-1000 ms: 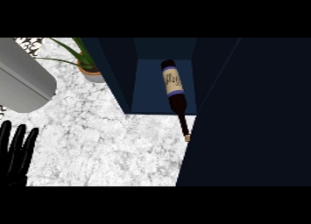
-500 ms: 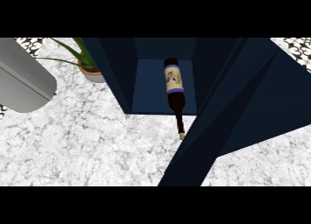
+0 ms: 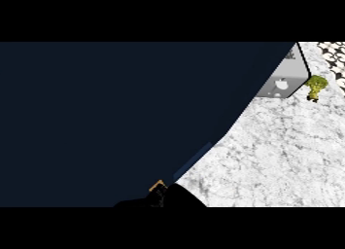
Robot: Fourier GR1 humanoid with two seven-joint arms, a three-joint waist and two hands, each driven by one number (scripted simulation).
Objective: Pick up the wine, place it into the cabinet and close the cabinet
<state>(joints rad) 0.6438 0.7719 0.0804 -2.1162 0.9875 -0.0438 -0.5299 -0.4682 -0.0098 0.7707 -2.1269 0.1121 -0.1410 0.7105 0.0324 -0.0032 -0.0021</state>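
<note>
1. Little of the robot's body shows: one black shape at the lower edge of the frame, left of centre, probably a robot hand.
2. Its outline is lumpy and dark, with no markings visible.
3. A small tan edge sits at its top.
4. Its fingers cannot be made out.

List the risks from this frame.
1. The dark blue cabinet panel fills most of the view and the wine is hidden, so its seating inside can't be confirmed.
2. A black shape at the panel's lower edge may be a hand; it could catch there.
</note>
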